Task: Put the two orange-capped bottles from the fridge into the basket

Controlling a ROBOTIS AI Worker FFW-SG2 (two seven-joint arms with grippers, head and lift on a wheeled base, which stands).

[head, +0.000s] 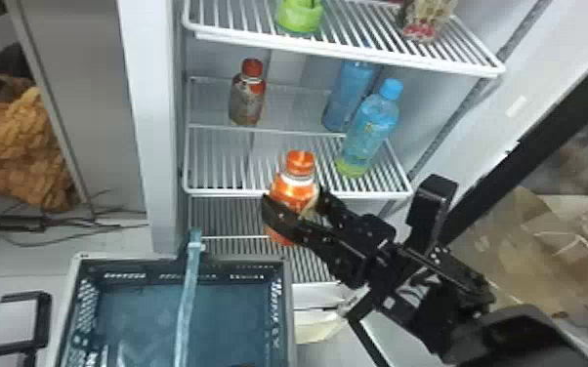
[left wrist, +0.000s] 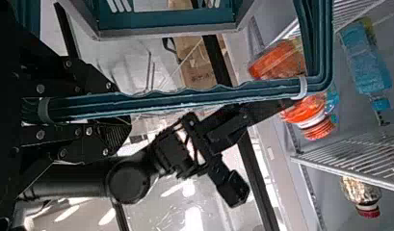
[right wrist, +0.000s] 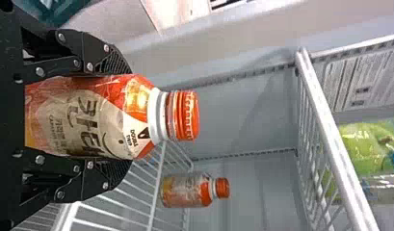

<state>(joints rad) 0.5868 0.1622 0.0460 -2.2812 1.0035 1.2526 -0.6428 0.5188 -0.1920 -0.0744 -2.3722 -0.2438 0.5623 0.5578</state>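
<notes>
In the head view my right gripper (head: 297,205) is shut on an orange-capped bottle (head: 300,164), upright in front of the middle shelf's front edge. The right wrist view shows that bottle (right wrist: 93,115) between both fingers of the right gripper (right wrist: 118,118), its cap clear of them. Another orange-capped bottle (head: 247,100) stands farther back at the fridge's left side. Below and left of the held bottle is the basket (head: 285,293), its handle (head: 188,293) raised. In the left wrist view my left gripper (left wrist: 120,110) is shut on the basket handle (left wrist: 199,98).
Two blue bottles (head: 368,129) stand on the right of the middle shelf (head: 224,193). Above is a wire shelf (head: 356,54) with a green item (head: 300,14) and a clear container (head: 427,19). The fridge's left wall edge (head: 154,146) rises behind the basket.
</notes>
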